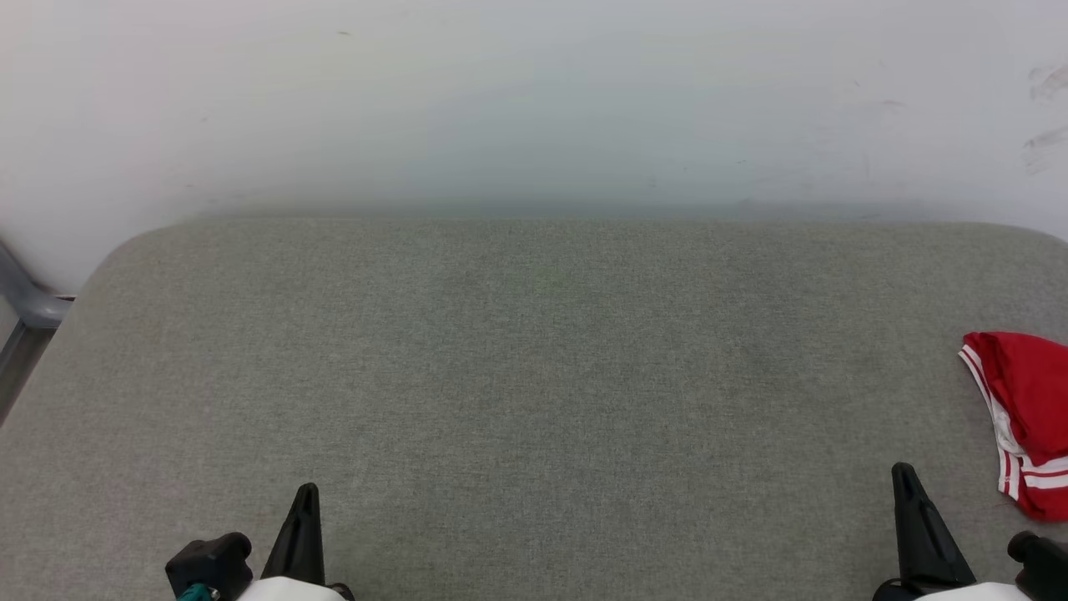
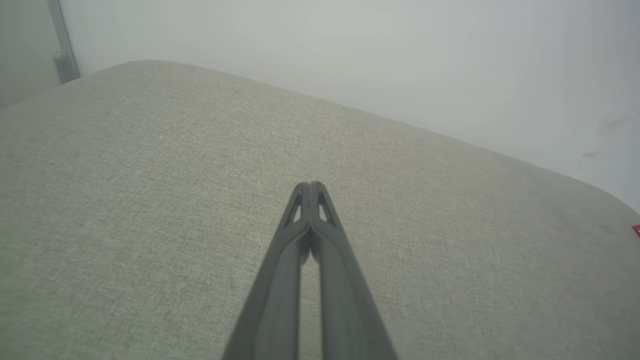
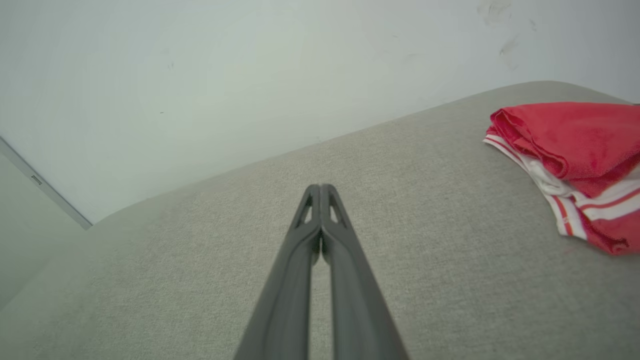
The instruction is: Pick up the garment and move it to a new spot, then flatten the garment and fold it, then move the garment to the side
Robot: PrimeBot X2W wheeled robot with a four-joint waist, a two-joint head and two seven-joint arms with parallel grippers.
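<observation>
Holding: nothing. The left gripper point(image 1: 307, 494) and right gripper point(image 1: 905, 474) are each pinched fully together, fingers meeting at the tips with no cloth between them.
Posture: both sit low at the near edge, well apart, pointing toward the wall point(image 1: 534, 100) (a parked stance, I judge, keeping out of the work area).
Garment: the garment point(image 1: 1030, 401) is a compact red bundle with white striped trim at the right edge of the grey padded surface point(image 1: 534, 376), near the right gripper but not touching it.
Stage: probably already folded and set aside, though the bundle looks loose; its print is hidden.
</observation>
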